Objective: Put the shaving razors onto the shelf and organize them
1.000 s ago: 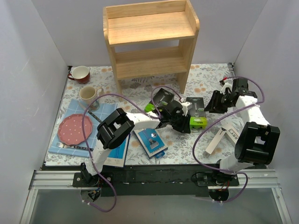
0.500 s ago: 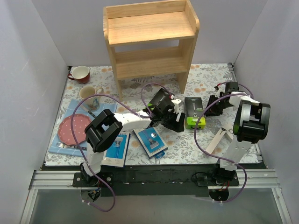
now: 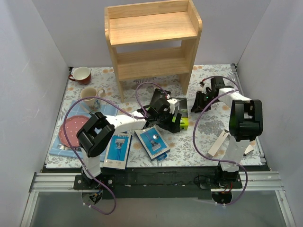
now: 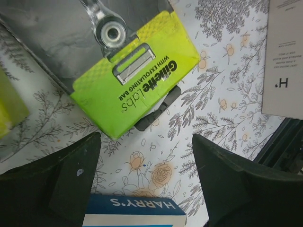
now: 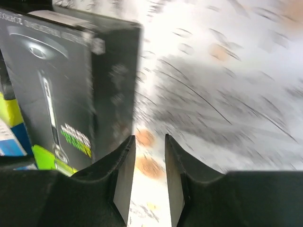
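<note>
The wooden shelf (image 3: 151, 28) stands at the back with nothing on its tiers. My left gripper (image 3: 171, 122) is open and empty, low over the mat. In the left wrist view its jaws (image 4: 144, 189) stand wide, with a black box's lime-green end (image 4: 137, 80) ahead and a blue pack (image 4: 135, 213) below. That black box (image 3: 183, 112) lies between both grippers. My right gripper (image 3: 197, 102) is just right of it, jaws slightly apart and empty (image 5: 150, 156), with the box (image 5: 57, 90) on its left. Two blue packs (image 3: 153, 143) (image 3: 117, 150) lie in front. A white box (image 3: 218, 144) lies at the right.
A red cup (image 3: 81, 74), a beige mug (image 3: 90, 95) and a pink plate (image 3: 75, 130) on a blue placemat (image 3: 71, 111) sit at the left. A fork (image 3: 71, 149) lies near the front edge. A second white box (image 3: 249, 150) shows behind the right arm.
The right gripper has swung left up to the black box. The box now lies further left. The left gripper has shifted a little left and back.
</note>
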Controlling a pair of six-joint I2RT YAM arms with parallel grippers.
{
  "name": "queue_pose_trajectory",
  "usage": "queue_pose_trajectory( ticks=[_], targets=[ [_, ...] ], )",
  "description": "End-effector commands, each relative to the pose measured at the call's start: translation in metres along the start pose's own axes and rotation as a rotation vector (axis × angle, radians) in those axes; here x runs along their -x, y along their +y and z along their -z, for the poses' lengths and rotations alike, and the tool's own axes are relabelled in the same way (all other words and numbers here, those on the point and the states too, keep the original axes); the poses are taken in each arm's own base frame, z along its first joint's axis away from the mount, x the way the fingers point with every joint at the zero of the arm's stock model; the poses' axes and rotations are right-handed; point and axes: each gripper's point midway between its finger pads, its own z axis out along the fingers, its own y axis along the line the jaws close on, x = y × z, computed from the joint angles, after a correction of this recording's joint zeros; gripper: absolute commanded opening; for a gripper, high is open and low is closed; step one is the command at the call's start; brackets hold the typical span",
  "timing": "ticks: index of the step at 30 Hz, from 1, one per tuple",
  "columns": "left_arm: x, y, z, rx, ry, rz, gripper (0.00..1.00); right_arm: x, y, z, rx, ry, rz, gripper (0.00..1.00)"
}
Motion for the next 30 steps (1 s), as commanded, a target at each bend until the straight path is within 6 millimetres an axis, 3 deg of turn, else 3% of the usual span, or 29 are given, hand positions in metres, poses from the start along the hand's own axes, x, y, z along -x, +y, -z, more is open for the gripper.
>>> queue_pose_trajectory(
  ticks=[1, 2, 5, 6, 8, 9, 15, 16, 20, 25, 30],
  targets=[
    [0.042, -0.011, 0.03, -0.093, -0.112, -0.027, 0.78, -0.023, -0.003, 0.05, 0.089, 0.011, -0.166, 0.4],
    [0.04, -0.019, 0.031, -0.155, -0.099, -0.031, 0.79, -0.046, 0.003, 0.054, 0.124, 0.042, -0.172, 0.41],
    [0.041, -0.039, 0.021, -0.291, -0.073, -0.025, 0.78, -0.089, 0.028, 0.062, 0.248, 0.097, -0.211, 0.42],
    [0.057, -0.052, 0.02, -0.346, -0.096, -0.013, 0.77, -0.098, 0.031, 0.061, 0.27, 0.1, -0.231, 0.42],
    [0.056, -0.059, 0.004, -0.394, -0.067, 0.015, 0.75, -0.107, 0.046, 0.066, 0.34, 0.093, -0.259, 0.43],
    [0.068, -0.07, 0.005, -0.429, -0.079, 0.006, 0.75, -0.12, 0.049, 0.065, 0.357, 0.116, -0.307, 0.43],
    [0.075, -0.061, 0.0, -0.362, -0.098, -0.014, 0.75, -0.112, 0.058, 0.066, 0.405, 0.075, -0.301, 0.44],
    [0.062, -0.052, 0.0, -0.327, -0.066, -0.001, 0.75, -0.11, 0.056, 0.065, 0.398, 0.068, -0.296, 0.44],
    [0.053, -0.035, 0.021, -0.267, -0.069, 0.03, 0.75, -0.105, 0.049, 0.058, 0.363, 0.062, -0.321, 0.43],
    [0.062, -0.03, 0.052, -0.248, -0.104, 0.03, 0.76, -0.104, 0.048, 0.052, 0.376, 0.059, -0.365, 0.43],
    [0.071, 0.006, 0.053, -0.167, -0.132, 0.042, 0.77, -0.109, 0.048, 0.043, 0.374, 0.067, -0.39, 0.42]
  ],
)
